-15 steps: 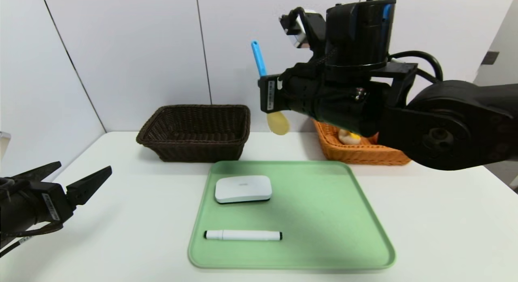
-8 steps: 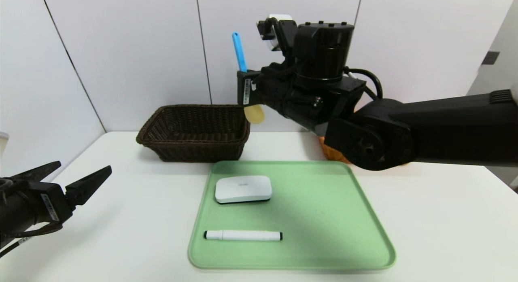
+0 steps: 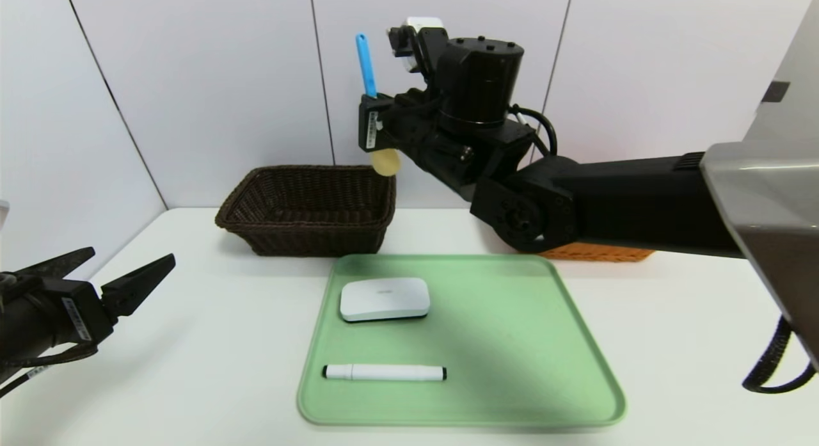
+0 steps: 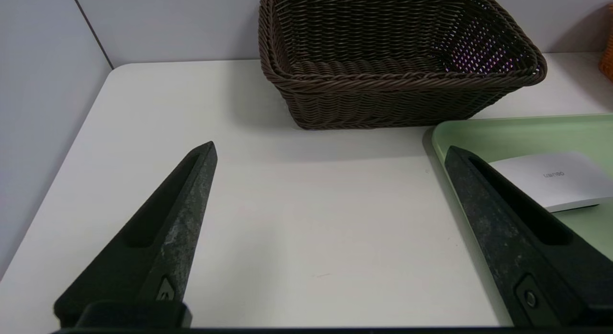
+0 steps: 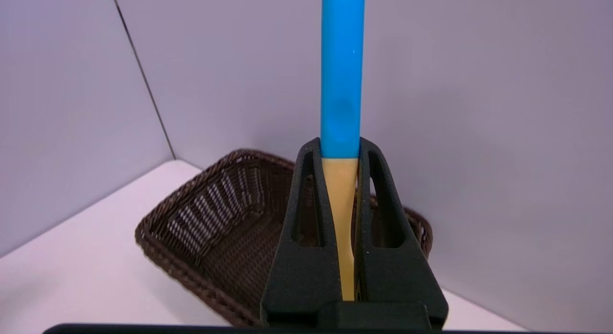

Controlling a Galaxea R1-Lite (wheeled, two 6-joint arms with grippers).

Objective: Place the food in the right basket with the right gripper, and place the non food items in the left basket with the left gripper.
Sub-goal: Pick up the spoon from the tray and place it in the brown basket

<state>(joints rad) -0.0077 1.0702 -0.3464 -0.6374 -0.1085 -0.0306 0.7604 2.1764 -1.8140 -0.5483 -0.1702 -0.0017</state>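
White bench nearest me: my left hand (image 3: 121, 279) waits wide open and empty, beside one green tray (image 3: 512, 343) carrying one box (image 3: 384, 298) and one marker (image 3: 384, 372). Beyond, my right hand (image 3: 370, 123) grips the spoon (image 3: 366, 65) upright above the dark basket (image 3: 307, 206), seemingly to drop it there; one orange basket (image 3: 598, 252) sits behind.

The left pincer (image 4: 330, 152) hangs well above the white worktop (image 4: 306, 219), its two black pointed fingers (image 4: 167, 238) spread wide with bare surface between them. Beyond the tips, at the far side by the wall, sits the dark brown basket (image 4: 397, 89), nothing visible inside it. Just to the right of the pincer lies the corner of a pale green tray (image 4: 517, 132), near the basket's foot. A white flat box (image 4: 555, 178) rests on the tray, partly hidden behind the right finger. A sliver of orange wicker (image 4: 608, 61) shows at the far right edge.
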